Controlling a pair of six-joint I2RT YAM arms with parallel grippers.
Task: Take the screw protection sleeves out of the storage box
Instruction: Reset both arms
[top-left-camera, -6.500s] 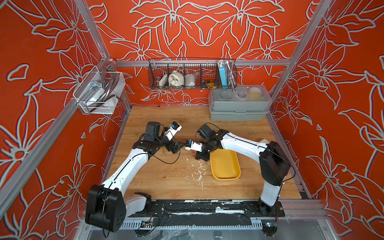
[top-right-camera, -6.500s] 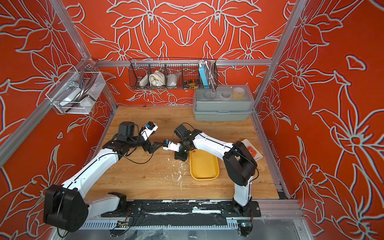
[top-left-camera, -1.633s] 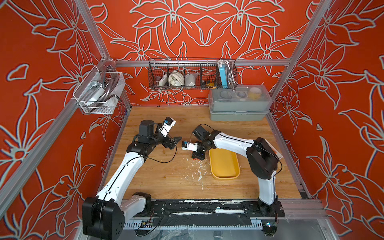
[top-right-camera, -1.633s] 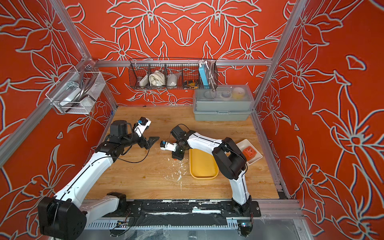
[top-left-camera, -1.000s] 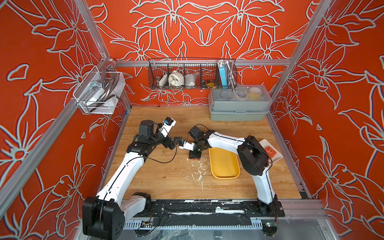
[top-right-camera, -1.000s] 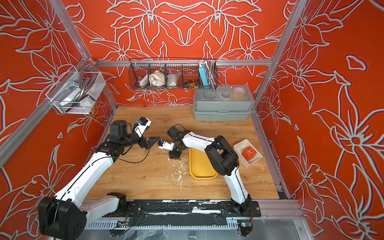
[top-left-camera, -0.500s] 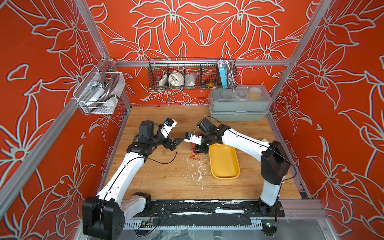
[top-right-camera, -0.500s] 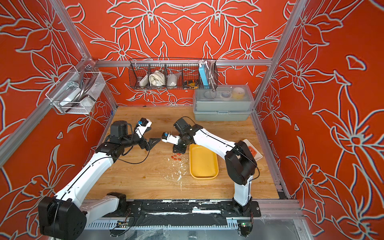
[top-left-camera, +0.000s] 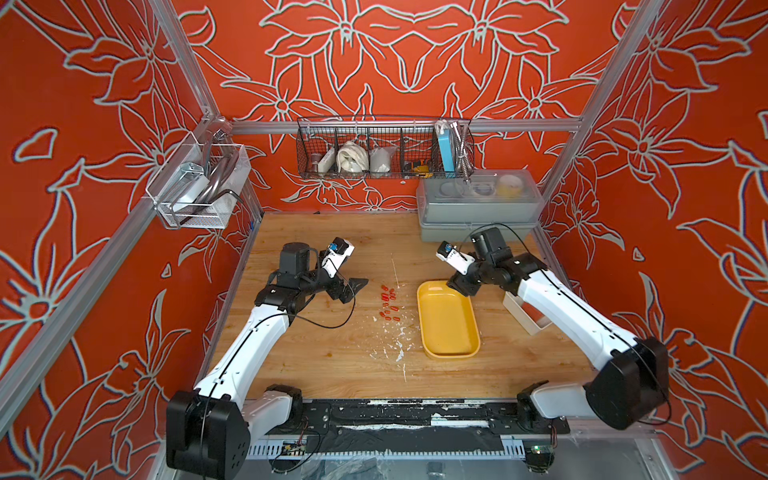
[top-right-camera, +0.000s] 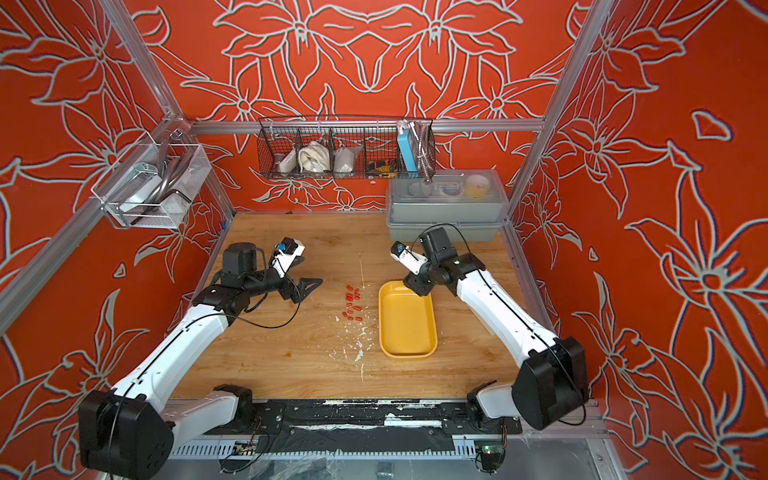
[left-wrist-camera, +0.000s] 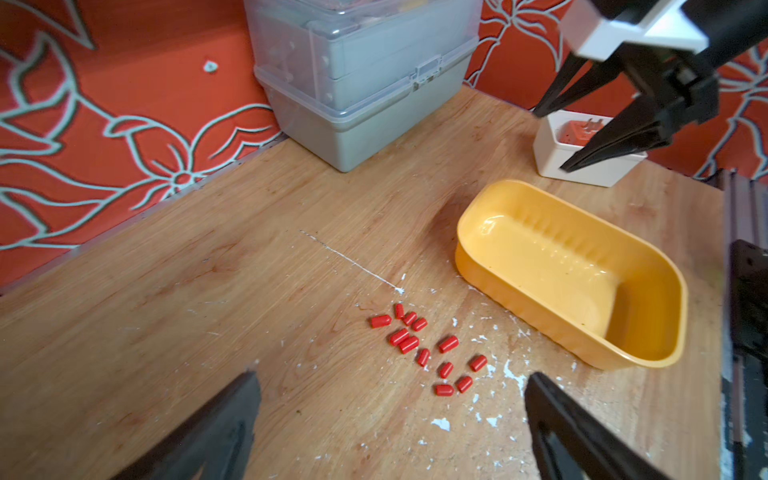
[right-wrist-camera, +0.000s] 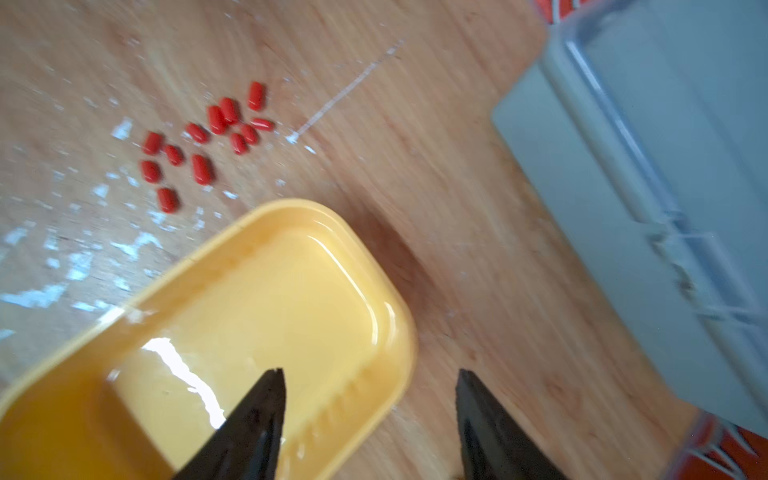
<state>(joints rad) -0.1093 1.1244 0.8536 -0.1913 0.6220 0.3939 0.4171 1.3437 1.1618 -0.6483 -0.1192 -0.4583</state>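
Red sleeves (left-wrist-camera: 409, 344) loose on worktop (top-left-camera: 332, 353), beside long edge of yellow tray (left-wrist-camera: 540, 266), right gripper (right-wrist-camera: 370, 374) spread, holding nothing, seemingly straddling tray corner, left gripper (left-wrist-camera: 392, 376) spread, empty.

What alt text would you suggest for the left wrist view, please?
About a dozen small red sleeves lie on the wooden table beside the empty yellow tray, ahead of the open left gripper; a grey box stands behind.

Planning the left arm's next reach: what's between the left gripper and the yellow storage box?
The screw protection sleeves lie scattered on the table between left gripper and storage box, in both top views.
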